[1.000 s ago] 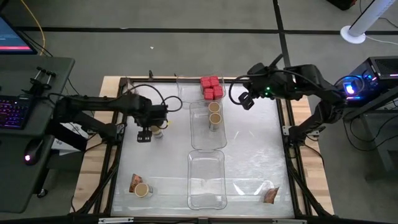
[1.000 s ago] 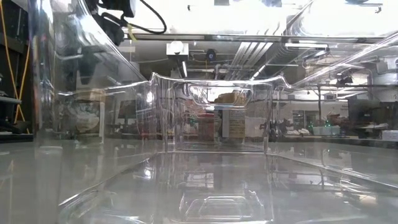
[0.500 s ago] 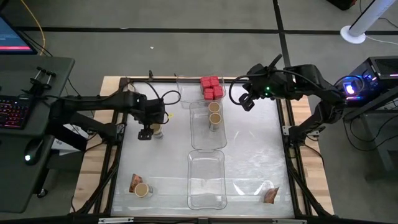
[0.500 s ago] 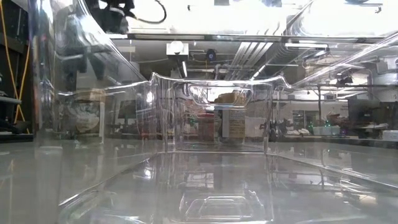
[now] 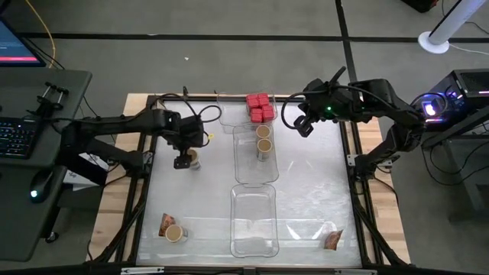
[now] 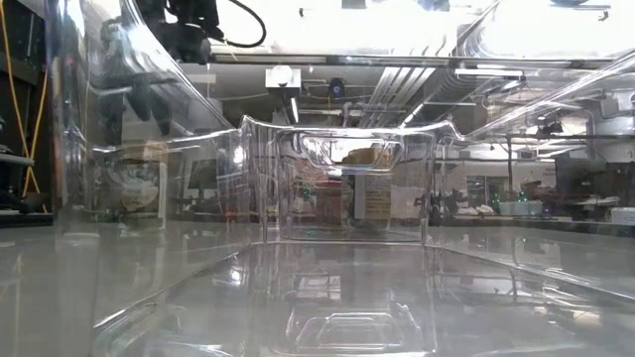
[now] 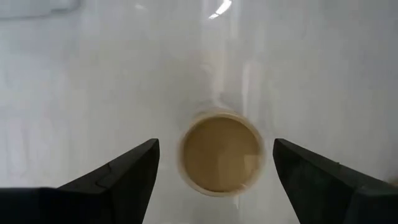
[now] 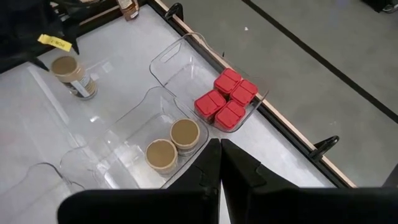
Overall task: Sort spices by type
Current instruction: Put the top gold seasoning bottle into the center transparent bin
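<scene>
Loose jar [image 5: 192,159] with a tan top stands upright on the bare table left of the middle tray [image 5: 255,153]. Left gripper [image 7: 214,171] is right above it, fingers spread wide, one each side of the lid, nothing held, and no contact that you can see in the left wrist view.

Step in hand, as I read it: you're lining up to pick this jar so it can join the two jars [image 5: 263,138] already in the middle tray. Next you need to drop straight down until the fingers are level with the jar body, stay centred, then close. The lid sits a touch off-centre between the fingers in the wrist view, so trim before descending or you may tip it.

Farther out: four red boxes [image 5: 260,108] are grouped in the far tray [image 8: 186,59]. One more jar [image 5: 175,232] sits at the near left corner with a brown packet [image 5: 164,224] beside it, possibly touching, hard to tell from above. Another packet [image 5: 331,241] lies near the right corner. The near tray [image 5: 254,221] looks to have nothing in it.

Right gripper [image 5: 304,124] is shut, holding nothing, hanging over the far right part of the table, just beside the trays. It isn't in your path.

Nothing stands between the loose jar and the tray except the tray wall, so lift clear of the rim.
</scene>
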Tool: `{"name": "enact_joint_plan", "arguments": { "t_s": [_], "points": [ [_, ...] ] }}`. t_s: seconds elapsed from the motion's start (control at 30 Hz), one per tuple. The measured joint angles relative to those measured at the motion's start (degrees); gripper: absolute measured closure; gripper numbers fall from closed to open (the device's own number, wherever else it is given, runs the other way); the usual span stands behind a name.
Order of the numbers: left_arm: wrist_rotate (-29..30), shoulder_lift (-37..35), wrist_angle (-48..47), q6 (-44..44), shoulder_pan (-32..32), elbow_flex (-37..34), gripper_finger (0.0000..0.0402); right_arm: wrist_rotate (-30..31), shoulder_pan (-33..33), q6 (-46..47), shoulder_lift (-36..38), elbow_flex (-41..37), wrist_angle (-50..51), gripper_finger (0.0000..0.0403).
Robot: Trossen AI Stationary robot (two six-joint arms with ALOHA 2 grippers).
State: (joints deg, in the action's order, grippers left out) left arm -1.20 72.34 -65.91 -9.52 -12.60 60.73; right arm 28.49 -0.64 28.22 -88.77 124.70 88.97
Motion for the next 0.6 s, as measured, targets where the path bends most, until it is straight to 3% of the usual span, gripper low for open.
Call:
{"name": "enact_joint_plan", "arguments": {
  "t_s": [0.37,0.6],
  "points": [
    [4.9,0.0,1.3,1.6,-0.1,0.0,0.0098,0.0,0.0,-0.2,0.0,0.0,0.0,0.0403],
    [4.7,0.3,0.5,-1.5,-0.1,0.0,0.0096,0.0,0.0,-0.2,0.0,0.0,0.0,0.0403]
  ]
}}
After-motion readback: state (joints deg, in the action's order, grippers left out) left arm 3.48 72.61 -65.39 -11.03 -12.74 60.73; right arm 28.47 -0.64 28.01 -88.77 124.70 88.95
